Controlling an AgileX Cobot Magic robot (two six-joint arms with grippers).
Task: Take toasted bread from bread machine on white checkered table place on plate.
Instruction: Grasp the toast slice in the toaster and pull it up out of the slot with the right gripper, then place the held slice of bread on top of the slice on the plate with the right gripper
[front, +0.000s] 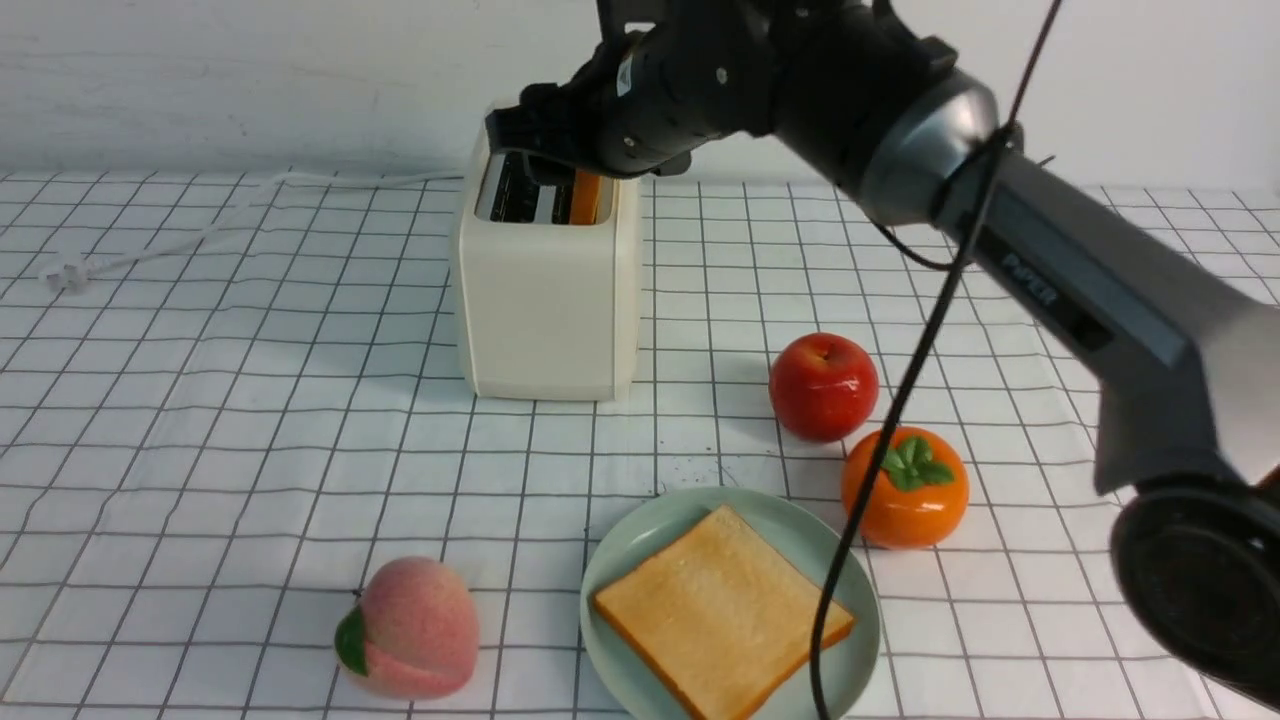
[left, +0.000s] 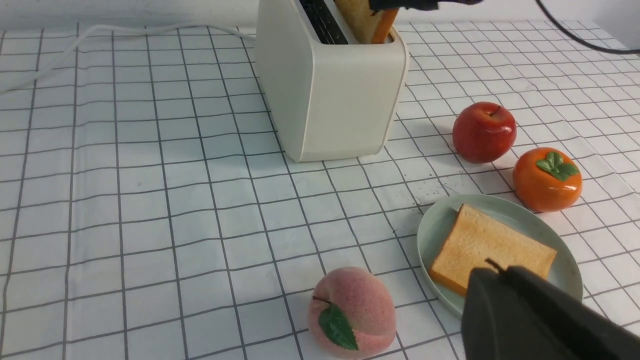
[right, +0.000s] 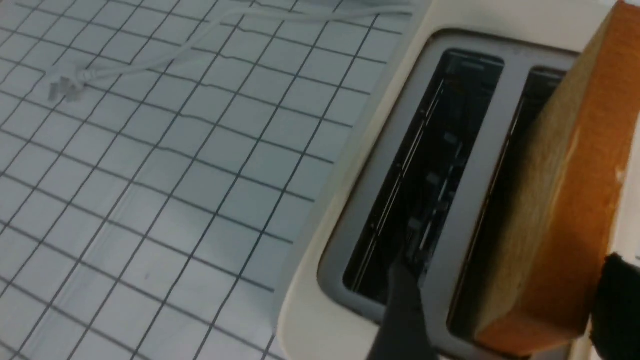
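At the far side of the white, dark-gridded cloth counter (front: 300, 400), the boxy cream toaster (front: 545, 300) holds one orange-crusted slice (right: 575, 190) in its right slot. The right gripper (right: 505, 305) is spread around it, contact seemingly uncertain. Nearer, a golden, flat square slice (front: 722, 610) lies on the round mint plate (front: 625, 540). The left gripper (left: 495, 267) is pressed together.

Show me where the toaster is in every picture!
Front view: toaster, top, just left of the middle.
Left wrist view: top, around the middle.
Right wrist view: big, on the right side.
Shared landmark: the toast standing in one slot.
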